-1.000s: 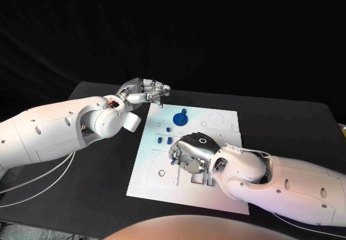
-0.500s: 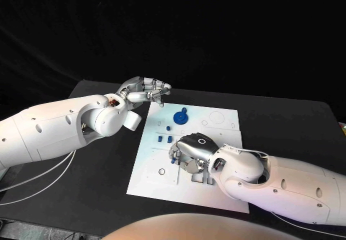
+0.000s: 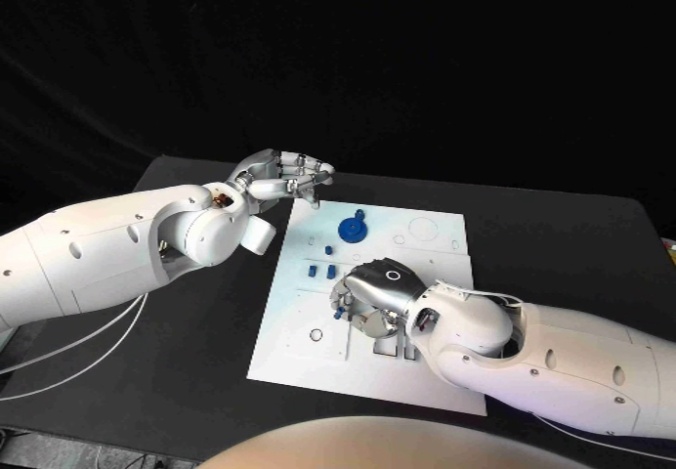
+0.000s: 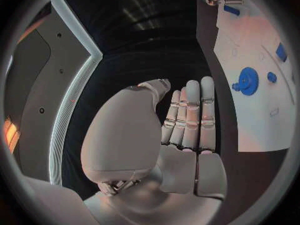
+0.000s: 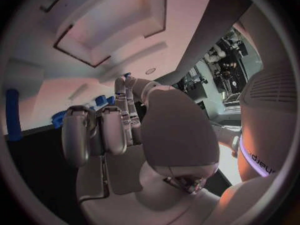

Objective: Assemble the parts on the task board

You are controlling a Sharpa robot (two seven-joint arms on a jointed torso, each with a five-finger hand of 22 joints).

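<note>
The white task board (image 3: 423,254) lies mid-table. A blue gear (image 3: 353,231) stands near its far edge, with small blue parts (image 3: 328,251) below it. My right hand (image 3: 375,296) hovers low over the board's middle with fingers curled down. It pinches a small blue part (image 5: 127,76) at its fingertips, and blue shows under them in the head view (image 3: 338,315). My left hand (image 3: 283,179) hangs beyond the board's far left corner, fingers curled together, holding nothing. From the left wrist, the left hand (image 4: 187,120) is beside the board (image 4: 256,120), gear (image 4: 248,81) in sight.
The black table (image 3: 184,322) has bare room on both sides of the board. Small blue pieces lie on the board near my right hand. Square and slot recesses (image 3: 327,344) mark the board's near half.
My right hand has barely moved over the board, fingers still curled down. The left hand has stayed where it was.
</note>
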